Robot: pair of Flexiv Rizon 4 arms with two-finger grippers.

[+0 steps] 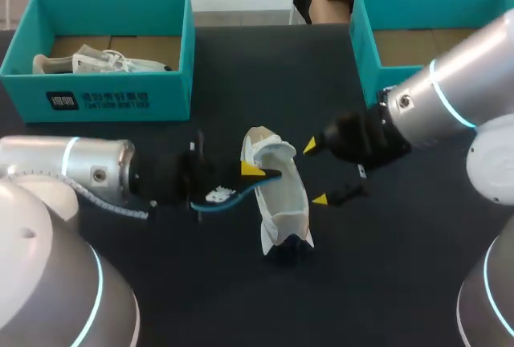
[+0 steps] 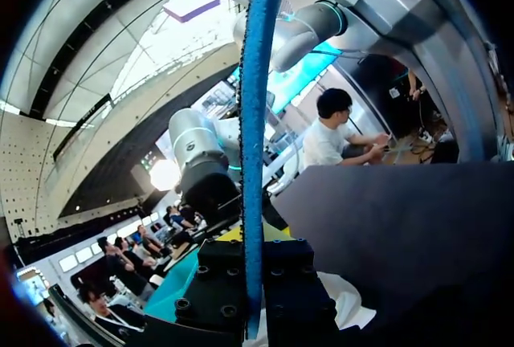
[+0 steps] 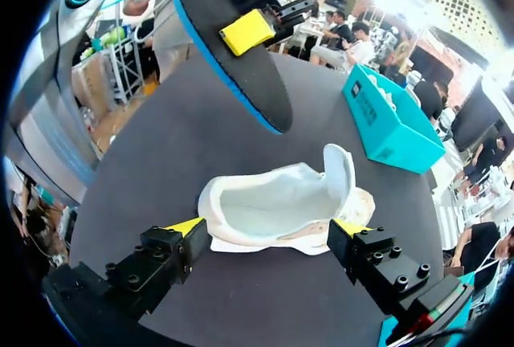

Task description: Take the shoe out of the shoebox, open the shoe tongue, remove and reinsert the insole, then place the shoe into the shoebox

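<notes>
A white shoe [image 1: 279, 197] lies in the middle of the dark table, its opening facing up. My left gripper [image 1: 245, 177] is shut on the black, blue-edged insole [image 1: 218, 196], held in the air just left of the shoe. In the left wrist view the insole [image 2: 255, 122] runs edge-on out between the fingers [image 2: 277, 287]. My right gripper [image 1: 315, 173] stands open at the shoe's right side. In the right wrist view the shoe [image 3: 281, 202] lies between the spread yellow fingertips [image 3: 186, 225], with the insole [image 3: 233, 58] hanging above it.
A teal shoebox [image 1: 120, 98] at the back left holds another white shoe [image 1: 96, 63]. A second teal shoebox [image 1: 363, 42] stands at the back right, its brown floor bare where visible. Dark tabletop [image 1: 385, 283] lies in front of the shoe.
</notes>
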